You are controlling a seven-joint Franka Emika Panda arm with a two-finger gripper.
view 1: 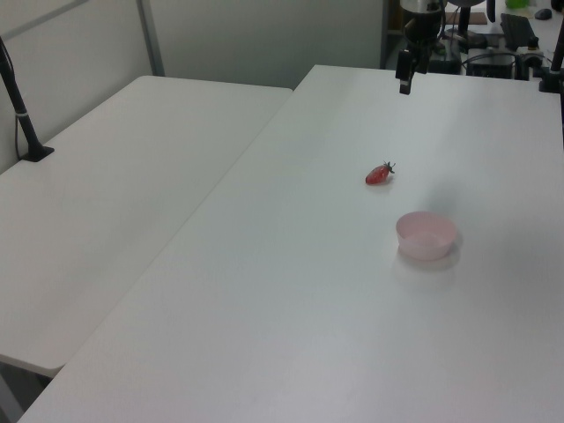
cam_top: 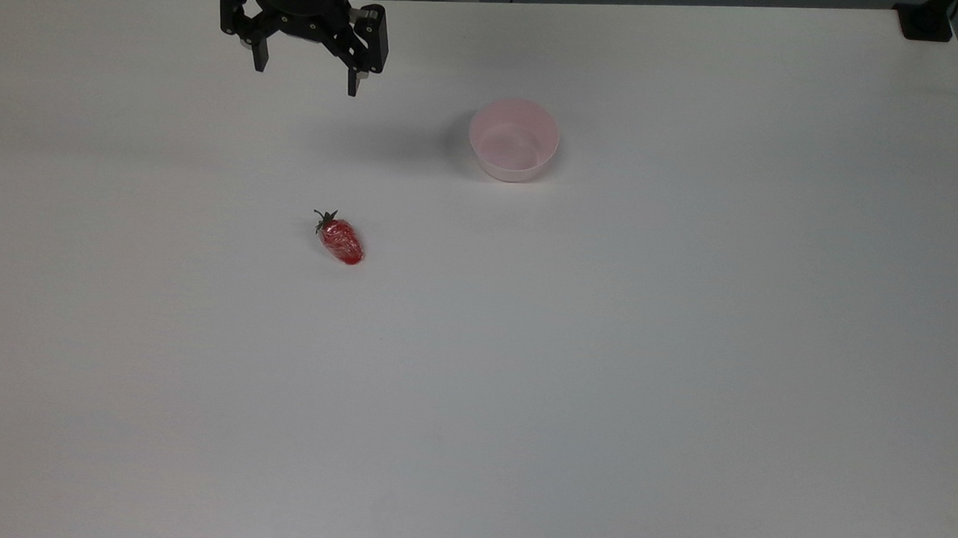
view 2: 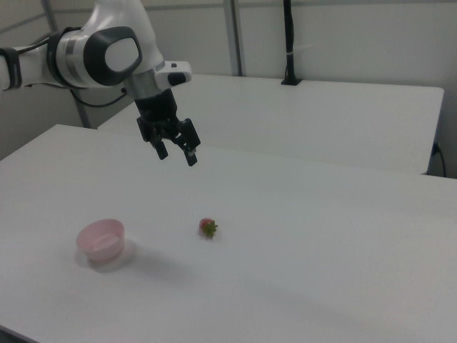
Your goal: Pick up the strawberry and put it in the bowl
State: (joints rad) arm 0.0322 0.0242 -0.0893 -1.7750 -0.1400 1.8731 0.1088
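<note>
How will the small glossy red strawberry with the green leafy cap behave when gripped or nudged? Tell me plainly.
The small glossy red strawberry lies on its side on the white table, so a nudge would probably roll it. Its shiny skin hints it may slip between the open gripper fingers. Being much smaller than the pale pink plastic bowl, it is likely light.

- You are looking at a robotics lab or test room: a white robot arm (view 2: 86, 53) is hanging over a plain white table (cam_top: 604, 371).
- A second white table (view 1: 115, 211) is standing just beside the first, bare apart from a black pole on a clamp base (view 1: 22, 115).
- Pale partition panels in metal frames (view 2: 232, 36) are closing in the space behind the tables.
- At the far end in the left view, a cluttered bench with cables and equipment (view 1: 493, 40) is showing.
</note>
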